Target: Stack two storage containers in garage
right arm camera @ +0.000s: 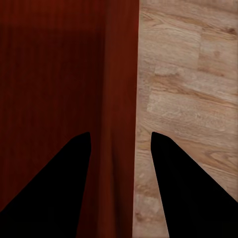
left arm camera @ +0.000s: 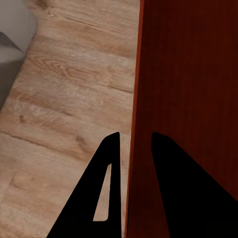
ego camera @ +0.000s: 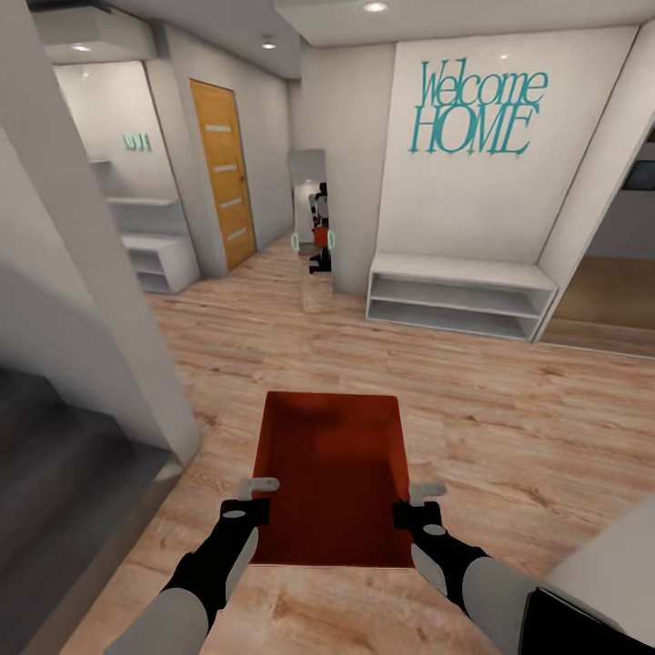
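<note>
Storage container (ego camera: 332, 473): one orange-red bin, carried above the wood plank floor (ego camera: 509, 409). Left gripper (left arm camera: 130, 153) clamps its left wall; right gripper (right arm camera: 120, 148) clamps its right wall, fingers straddling each.

Both forearms are pale grey tubes that darken into matte black wrist housings; each black housing carries a small light-grey oval patch on its upper face; the left hand (ego camera: 259, 491) and the right hand (ego camera: 420, 500) end in short light-grey fingers; from the wrist cameras those fingers (left arm camera: 101, 198) read as flat black wedges tapering to blunt tips, one with a narrow slot cut through it; a black panel edged with a thin pale line sits by the right elbow.
</note>
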You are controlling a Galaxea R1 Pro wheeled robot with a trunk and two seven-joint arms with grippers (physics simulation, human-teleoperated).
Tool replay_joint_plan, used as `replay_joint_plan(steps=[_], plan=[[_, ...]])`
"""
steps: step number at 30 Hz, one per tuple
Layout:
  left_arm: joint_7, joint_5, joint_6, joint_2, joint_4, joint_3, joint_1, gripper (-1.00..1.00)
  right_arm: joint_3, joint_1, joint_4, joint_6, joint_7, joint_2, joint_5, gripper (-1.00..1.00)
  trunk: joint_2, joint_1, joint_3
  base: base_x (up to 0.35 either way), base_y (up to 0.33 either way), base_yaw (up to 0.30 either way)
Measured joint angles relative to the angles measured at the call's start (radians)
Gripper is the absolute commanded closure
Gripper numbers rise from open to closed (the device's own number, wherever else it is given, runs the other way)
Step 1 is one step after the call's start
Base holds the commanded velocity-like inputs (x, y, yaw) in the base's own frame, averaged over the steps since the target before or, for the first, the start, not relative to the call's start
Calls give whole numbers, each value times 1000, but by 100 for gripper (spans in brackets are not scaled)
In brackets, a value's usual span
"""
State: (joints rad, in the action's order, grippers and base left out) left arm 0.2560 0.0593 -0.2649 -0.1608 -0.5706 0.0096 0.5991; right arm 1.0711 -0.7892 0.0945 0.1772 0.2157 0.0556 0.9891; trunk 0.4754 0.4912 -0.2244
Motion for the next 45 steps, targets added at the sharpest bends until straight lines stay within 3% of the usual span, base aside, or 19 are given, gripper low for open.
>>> replay_joint_plan(steps=[45], plan=[[0, 0, 0, 0, 0, 0, 0, 100, 0, 0, 0, 0, 0, 0, 0, 100, 0, 0, 0, 322, 0, 0]])
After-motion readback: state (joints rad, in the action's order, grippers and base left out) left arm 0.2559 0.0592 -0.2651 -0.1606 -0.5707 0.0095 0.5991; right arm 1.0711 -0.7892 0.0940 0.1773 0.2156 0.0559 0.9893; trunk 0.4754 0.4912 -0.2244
